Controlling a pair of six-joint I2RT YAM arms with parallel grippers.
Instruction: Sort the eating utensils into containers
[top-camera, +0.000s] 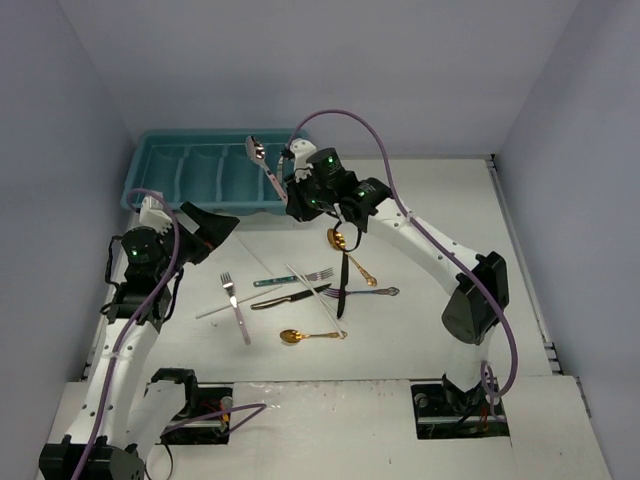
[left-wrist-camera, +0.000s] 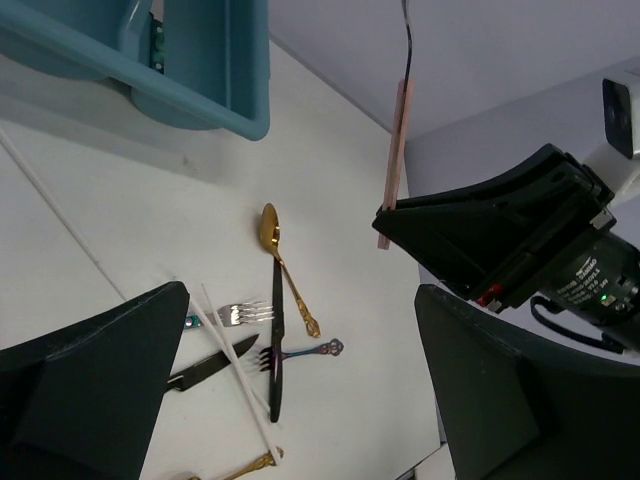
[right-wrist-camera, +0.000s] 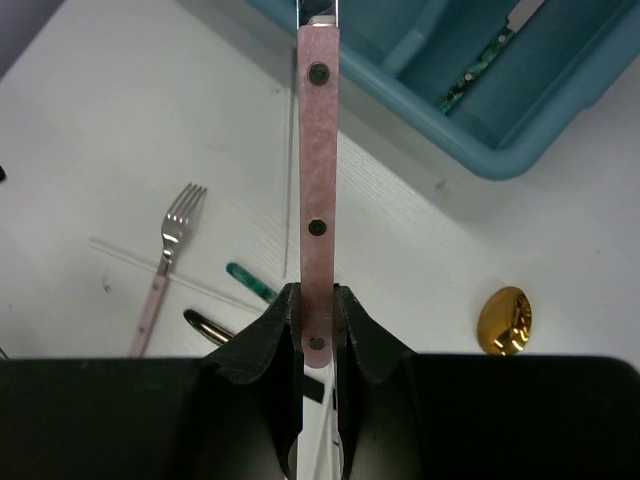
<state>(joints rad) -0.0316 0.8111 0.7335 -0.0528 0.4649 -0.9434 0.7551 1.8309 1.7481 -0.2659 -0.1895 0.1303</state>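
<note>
My right gripper (top-camera: 293, 196) (right-wrist-camera: 318, 320) is shut on the end of a pink-handled silver spoon (top-camera: 262, 160) (right-wrist-camera: 318, 150). It holds the spoon in the air over the right end of the teal tray (top-camera: 190, 170) (right-wrist-camera: 500, 160). My left gripper (top-camera: 205, 232) (left-wrist-camera: 300, 400) stands wide open and empty, left of the loose pile. On the table lie a gold spoon (top-camera: 337, 239) (left-wrist-camera: 270, 228), a long black knife (top-camera: 343, 280) (left-wrist-camera: 276, 330), a teal-handled fork (top-camera: 295, 277), a second black knife (top-camera: 290, 297), white chopsticks (top-camera: 316, 297), an iridescent fork (top-camera: 368, 292), a pink-handled fork (top-camera: 236, 306) (right-wrist-camera: 165, 260) and another gold spoon (top-camera: 310, 336).
A teal-handled piece (right-wrist-camera: 478, 65) lies inside one tray compartment. Grey walls close in the table on the left, back and right. The right arm's purple cable (top-camera: 370, 125) arches above the table's far side.
</note>
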